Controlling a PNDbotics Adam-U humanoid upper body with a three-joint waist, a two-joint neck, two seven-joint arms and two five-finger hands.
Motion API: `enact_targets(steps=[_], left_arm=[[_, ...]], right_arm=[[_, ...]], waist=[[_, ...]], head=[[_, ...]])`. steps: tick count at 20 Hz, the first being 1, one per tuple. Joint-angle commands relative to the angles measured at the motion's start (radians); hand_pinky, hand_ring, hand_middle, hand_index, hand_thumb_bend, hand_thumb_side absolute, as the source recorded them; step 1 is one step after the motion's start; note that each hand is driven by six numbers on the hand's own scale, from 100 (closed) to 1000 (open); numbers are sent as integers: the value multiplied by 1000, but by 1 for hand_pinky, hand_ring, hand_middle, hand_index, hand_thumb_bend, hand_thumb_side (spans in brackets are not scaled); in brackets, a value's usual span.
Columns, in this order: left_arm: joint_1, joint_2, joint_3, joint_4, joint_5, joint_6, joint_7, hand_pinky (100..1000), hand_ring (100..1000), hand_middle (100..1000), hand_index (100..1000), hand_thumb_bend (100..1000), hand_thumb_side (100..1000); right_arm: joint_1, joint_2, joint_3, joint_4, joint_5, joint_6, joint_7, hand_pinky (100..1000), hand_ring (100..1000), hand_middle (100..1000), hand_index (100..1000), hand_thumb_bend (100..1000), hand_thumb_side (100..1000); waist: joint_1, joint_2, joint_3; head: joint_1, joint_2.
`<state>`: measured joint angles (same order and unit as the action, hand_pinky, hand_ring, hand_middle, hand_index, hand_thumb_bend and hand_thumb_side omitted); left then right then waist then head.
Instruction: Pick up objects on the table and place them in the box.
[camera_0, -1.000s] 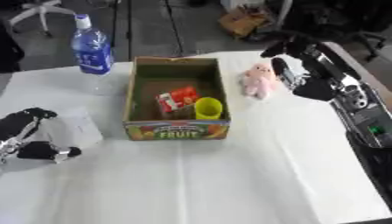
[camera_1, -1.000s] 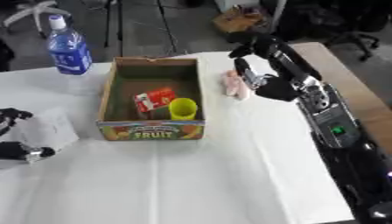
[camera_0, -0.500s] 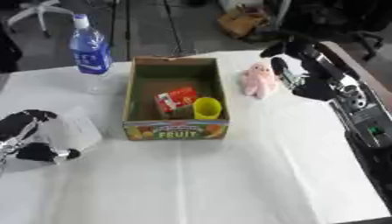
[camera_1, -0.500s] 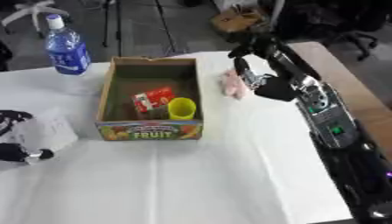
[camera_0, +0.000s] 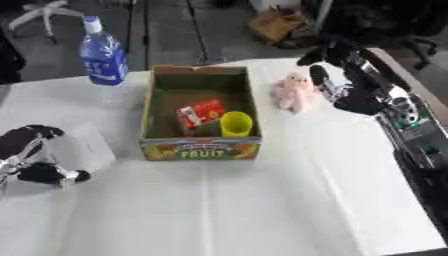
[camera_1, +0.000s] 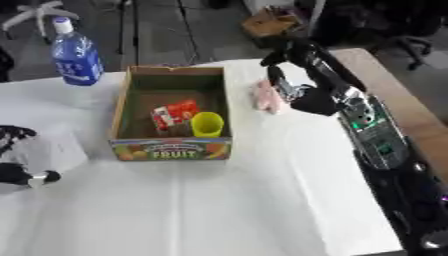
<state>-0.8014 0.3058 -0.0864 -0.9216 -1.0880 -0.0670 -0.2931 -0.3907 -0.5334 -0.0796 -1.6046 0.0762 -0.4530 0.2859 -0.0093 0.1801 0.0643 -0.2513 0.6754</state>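
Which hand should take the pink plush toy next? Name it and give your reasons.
The right hand. It hangs just beside the pink plush toy, right of the box. The left hand sits near the table's left edge, with the box between it and the toy.

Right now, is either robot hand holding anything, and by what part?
Nothing is clearly held. The right robot hand is open beside the pink plush toy; contact cannot be told. The left robot hand has its fingers around a white, box-like object at the lower left.

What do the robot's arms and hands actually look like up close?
Mostly black. The right hand has dark fingers, on a black forearm with silver parts and small green markings. The left hand is black with silvery links and a pale fingertip.
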Motion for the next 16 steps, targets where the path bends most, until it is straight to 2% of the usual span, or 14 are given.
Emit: enact_targets(steps=[1, 9, 16], left_arm=[[-29, 27, 2, -59, 33, 0, -33, 587, 499, 526, 855, 569, 438], [-29, 33, 12, -151, 111, 22, -52, 585, 482, 507, 852, 556, 451], [-62, -16, 8, -187, 136, 30, -29, 588, 480, 505, 854, 546, 457]], right_arm=[[-9, -17, -10, -8, -5, -2, 3, 763, 725, 828, 928, 148, 498], [-6, -18, -11, -6, -10, -1, 5, 764, 725, 828, 928, 154, 493], [-3, -14, -8, -4, -12, -1, 8, 764, 724, 828, 928, 154, 495]], waist=[[1, -25, 2], [4, -37, 2], [3, -43, -3]], head=[[-3, -2], [-7, -1], [-3, 2]])
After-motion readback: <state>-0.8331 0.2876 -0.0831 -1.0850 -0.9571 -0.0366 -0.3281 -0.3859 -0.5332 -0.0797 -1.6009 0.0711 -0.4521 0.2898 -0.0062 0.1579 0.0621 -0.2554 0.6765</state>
